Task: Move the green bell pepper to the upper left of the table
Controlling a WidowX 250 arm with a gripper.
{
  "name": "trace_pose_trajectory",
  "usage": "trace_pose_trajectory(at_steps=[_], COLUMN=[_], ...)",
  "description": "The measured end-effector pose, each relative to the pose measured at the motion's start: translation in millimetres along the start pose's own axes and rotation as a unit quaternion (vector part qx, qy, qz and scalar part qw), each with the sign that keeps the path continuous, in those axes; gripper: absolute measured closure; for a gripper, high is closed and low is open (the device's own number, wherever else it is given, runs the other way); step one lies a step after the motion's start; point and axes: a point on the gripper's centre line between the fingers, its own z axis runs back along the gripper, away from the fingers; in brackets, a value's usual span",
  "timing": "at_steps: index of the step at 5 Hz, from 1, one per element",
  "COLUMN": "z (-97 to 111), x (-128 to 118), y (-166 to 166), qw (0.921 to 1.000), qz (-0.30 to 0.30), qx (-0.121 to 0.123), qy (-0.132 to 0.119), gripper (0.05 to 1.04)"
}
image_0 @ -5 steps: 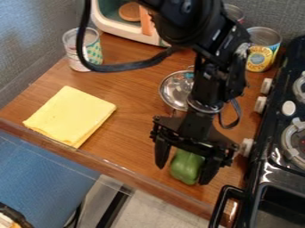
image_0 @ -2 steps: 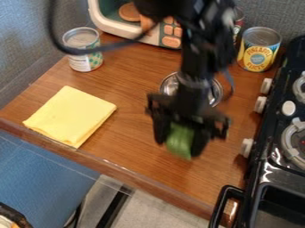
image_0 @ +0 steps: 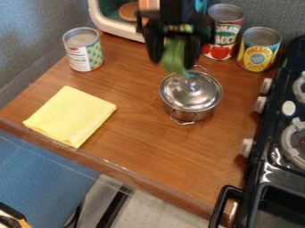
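Observation:
At the top centre of the camera view, my gripper (image_0: 174,60) is shut on the green bell pepper (image_0: 173,57), one finger on each side of it. The pepper is held up, just behind and left of the lidded metal pot as seen here. Below it spreads the brown wooden table (image_0: 140,129).
A silver pot (image_0: 191,94) stands at centre right, a folded yellow cloth (image_0: 70,116) lies left. Cans stand at upper left (image_0: 83,50) and upper right: a green-and-white can, then a red can (image_0: 223,33) and a yellow can (image_0: 258,50). A toy microwave (image_0: 113,26) is behind, the black stove (image_0: 286,164) right.
My gripper has moved from the table's front right toward the back, carrying the pepper. The pot and the red can have come into fuller view.

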Motion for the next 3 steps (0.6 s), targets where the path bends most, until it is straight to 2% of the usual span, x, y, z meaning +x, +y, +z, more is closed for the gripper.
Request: trace_pose_trajectory(at_steps=[1, 2, 3], z=[-24.9, -34.1, -42.9], x=[50.4, 70.4, 69.7], y=[31.3, 48.6, 58.0], qw=[0.9998, 0.9990, 0.9980], qz=[0.010, 0.014, 0.017], qx=[0.009, 0.026, 0.040], qy=[0.018, 0.034, 0.046], gripper=[0.345, 0.345, 0.345])
